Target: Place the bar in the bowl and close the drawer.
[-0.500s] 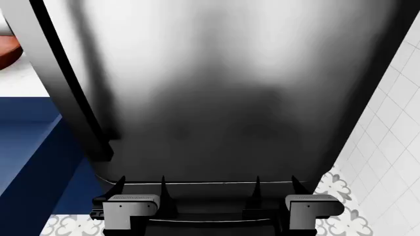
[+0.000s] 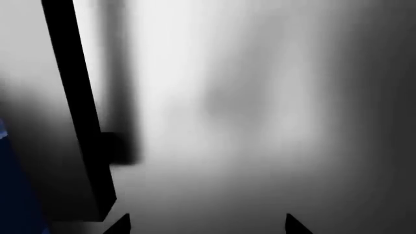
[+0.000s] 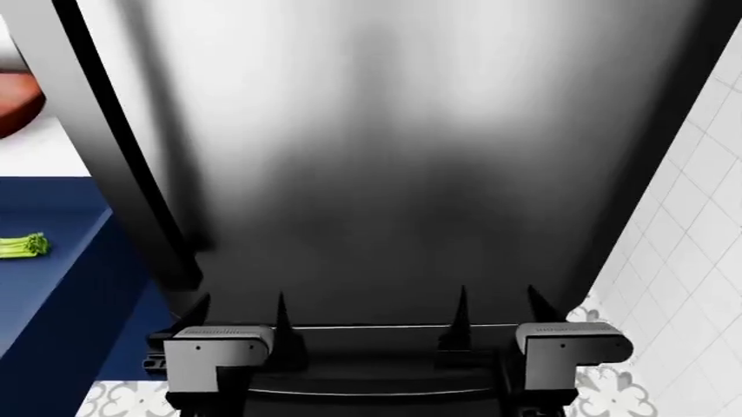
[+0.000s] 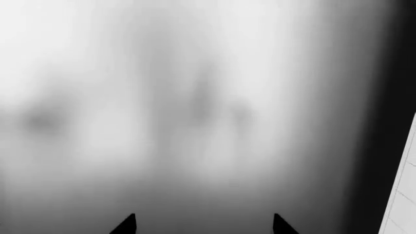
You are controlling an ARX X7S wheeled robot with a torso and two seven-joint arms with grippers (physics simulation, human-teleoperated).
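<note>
The bar is out of view. In the head view only a reddish-brown edge of the bowl [image 3: 16, 104] shows, at the far left on a white counter. Below it the navy-blue drawer [image 3: 58, 269] stands open; its blue side also shows in the left wrist view [image 2: 16, 195]. My left gripper [image 3: 240, 306] and right gripper [image 3: 496, 304] are low in the head view, both open and empty. They face a stainless steel appliance front. In the wrist views the left gripper [image 2: 206, 225] and right gripper [image 4: 204, 225] show only dark fingertips set wide apart.
A tall steel appliance [image 3: 383, 156] with a black vertical handle [image 3: 116, 148] fills most of the head view close ahead. A green leafy stalk [image 3: 23, 246] lies in the drawer. White tiled wall [image 3: 696, 208] is at the right, patterned floor [image 3: 597, 330] below.
The head view has shifted: the green stalk has come into sight at the left, and both grippers sit slightly higher and farther apart in the picture. Both stay open.
</note>
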